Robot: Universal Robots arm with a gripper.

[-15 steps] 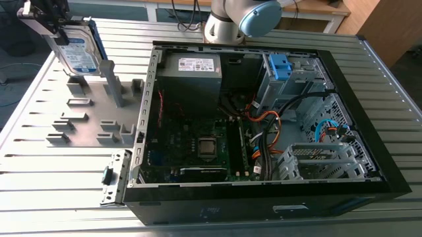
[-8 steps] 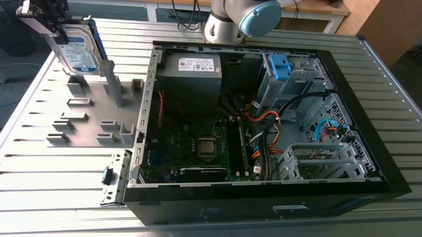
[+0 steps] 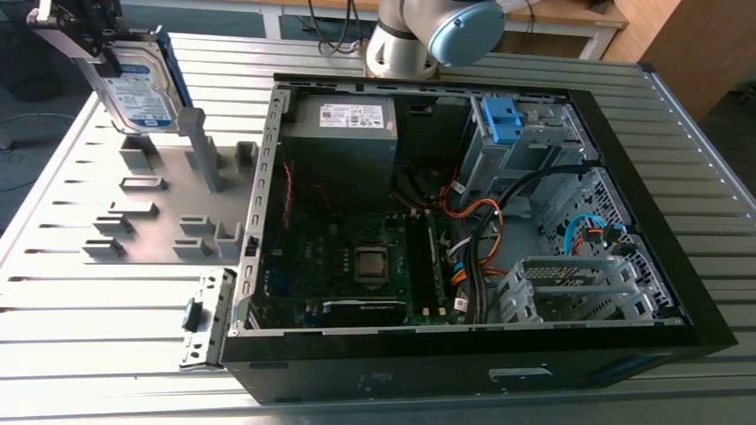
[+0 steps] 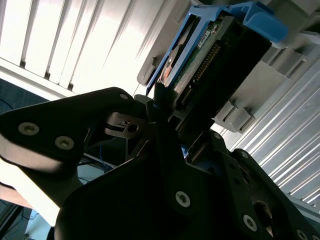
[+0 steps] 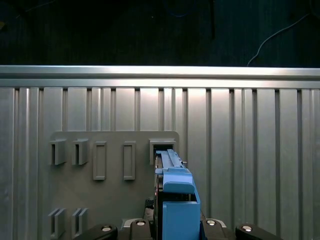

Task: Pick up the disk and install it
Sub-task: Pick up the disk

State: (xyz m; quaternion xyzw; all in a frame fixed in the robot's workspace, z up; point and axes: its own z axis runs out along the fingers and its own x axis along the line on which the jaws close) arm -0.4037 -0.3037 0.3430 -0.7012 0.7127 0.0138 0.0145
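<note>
The disk (image 3: 144, 84), a silver drive with a white-and-blue label and a blue bracket, hangs upright at the exterior view's far left. My gripper (image 3: 101, 60) is shut on its upper end. Its lower edge sits at the top of a short corner slot of the grey holder plate (image 3: 154, 208); I cannot tell whether it still touches the slot. In the second wrist view the black fingers (image 4: 160, 107) clamp the disk (image 4: 210, 55) by its edge. In the first wrist view the blue bracket (image 5: 176, 197) stands over a slot in the holder plate (image 5: 112, 185).
An open black computer case (image 3: 661, 257) lies on the slatted metal table (image 3: 106, 301) to the exterior view's right of the holder. Inside it are a grey power supply (image 3: 343, 133), a drive cage with a light-blue clip (image 3: 502, 119), cables and a motherboard. The arm's base (image 3: 408, 40) stands behind.
</note>
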